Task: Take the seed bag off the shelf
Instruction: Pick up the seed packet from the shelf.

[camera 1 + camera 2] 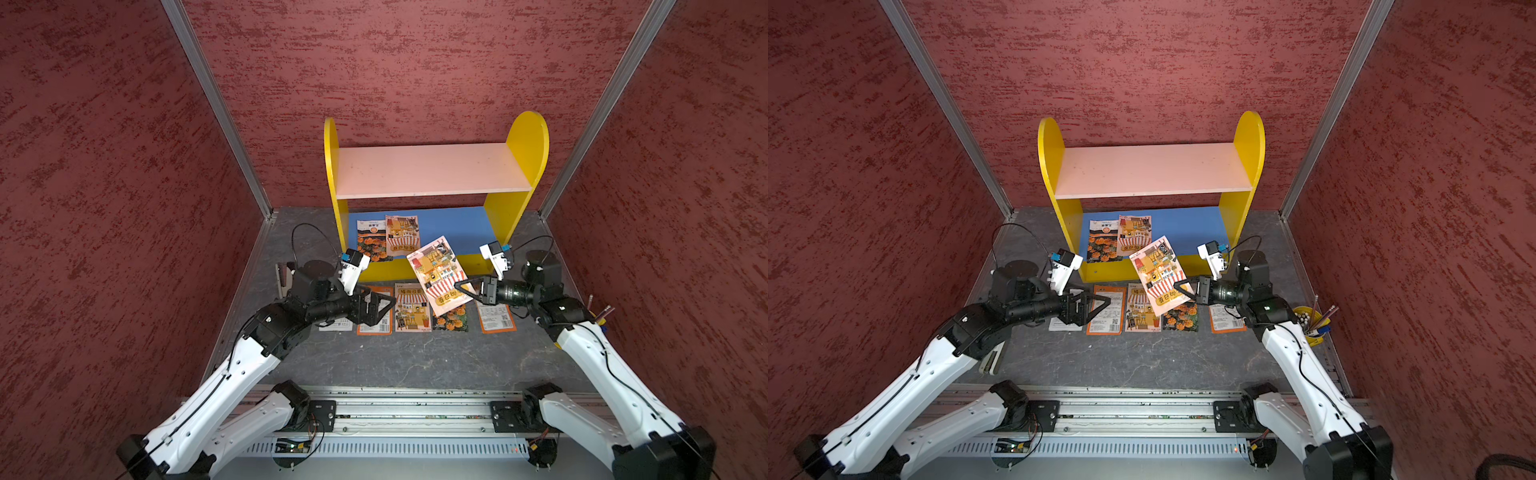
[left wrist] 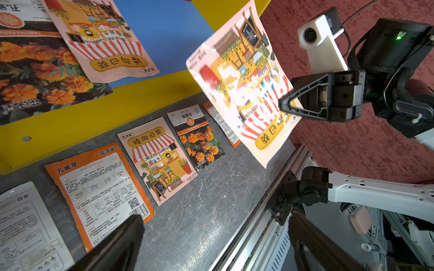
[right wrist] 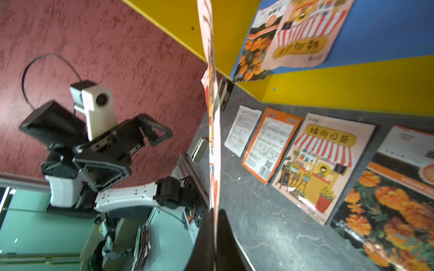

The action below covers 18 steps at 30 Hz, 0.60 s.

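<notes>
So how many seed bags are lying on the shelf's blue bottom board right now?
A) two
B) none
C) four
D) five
A: only a marigold bag and a striped-awning bag lie on the blue lower board. A third bag is up in the air, pinched in the right gripper.

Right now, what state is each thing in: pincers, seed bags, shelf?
right pincer: shut on striped seed bag.
striped seed bag: in the air, tilted.
left pincer: open, empty.
shelf: upright, pink board bare.
shelf bags: two, lying on blue board.
table bags: five, flat in a row.
</notes>
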Each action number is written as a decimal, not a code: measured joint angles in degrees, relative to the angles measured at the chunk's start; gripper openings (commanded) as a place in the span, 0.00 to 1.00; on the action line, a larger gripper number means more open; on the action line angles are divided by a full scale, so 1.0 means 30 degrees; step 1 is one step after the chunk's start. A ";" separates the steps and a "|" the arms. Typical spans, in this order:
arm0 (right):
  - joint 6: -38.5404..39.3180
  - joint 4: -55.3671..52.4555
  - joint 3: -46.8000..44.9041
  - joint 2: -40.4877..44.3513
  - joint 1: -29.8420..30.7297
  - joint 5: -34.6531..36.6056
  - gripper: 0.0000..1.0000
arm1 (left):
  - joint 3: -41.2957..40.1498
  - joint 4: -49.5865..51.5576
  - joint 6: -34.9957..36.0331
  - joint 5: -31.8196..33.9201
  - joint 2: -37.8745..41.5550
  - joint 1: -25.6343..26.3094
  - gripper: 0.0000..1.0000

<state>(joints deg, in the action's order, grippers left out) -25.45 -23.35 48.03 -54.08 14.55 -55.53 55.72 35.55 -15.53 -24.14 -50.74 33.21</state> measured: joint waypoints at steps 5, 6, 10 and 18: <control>0.1603 -0.3067 0.1042 0.1144 0.2193 -0.0663 0.00 | 0.0219 -0.0007 0.1013 -0.2164 -0.0561 -0.0911 1.00; 0.1800 -0.3359 0.1209 0.1166 0.2703 -0.0729 0.00 | 0.0219 -0.0117 0.1107 -0.2674 -0.0627 -0.1122 1.00; 0.2222 -0.4102 0.1479 0.0765 0.4306 -0.0743 0.00 | 0.0226 -0.1224 0.1129 -0.4750 -0.0852 -0.1625 1.00; 0.2324 -0.4131 0.1756 0.0153 0.5872 -0.0699 0.00 | 0.0299 -0.2732 0.0831 -0.8553 -0.1894 -0.1661 0.83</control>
<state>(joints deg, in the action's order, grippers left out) -18.48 -35.75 53.30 -53.63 32.16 -57.63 56.62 27.35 -13.04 -49.80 -56.42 28.23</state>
